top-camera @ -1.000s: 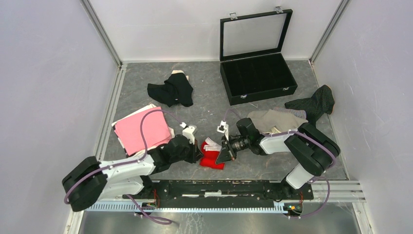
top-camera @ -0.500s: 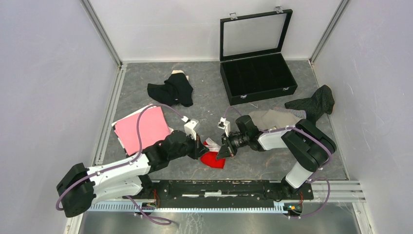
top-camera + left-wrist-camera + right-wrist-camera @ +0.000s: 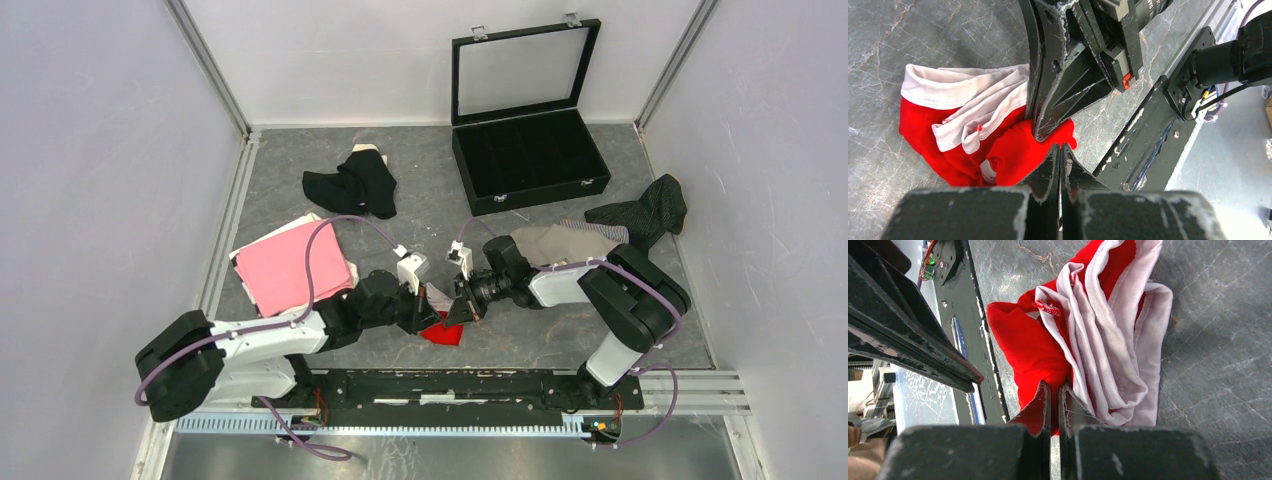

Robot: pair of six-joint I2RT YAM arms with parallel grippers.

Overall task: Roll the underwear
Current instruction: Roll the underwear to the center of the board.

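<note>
Red soft cloth, light and floppy: the red underwear (image 3: pixel 1033 350) sits bunched at 6 o'clock on the table (image 3: pixel 300 150), between both end effectors.
Grip: right end effector (image 3: pixel 1053 386) is closed, pinching a red fold next to the white waistband (image 3: pixel 1128 330); left end effector (image 3: pixel 1061 148) is closed too, tips raised above the cloth, no fabric between them. My read: no stiffness, layers slide and sag, nothing to break. Better hold is the waistband, thicker and elastic, both ends at once, so the roll stays even.
</note>
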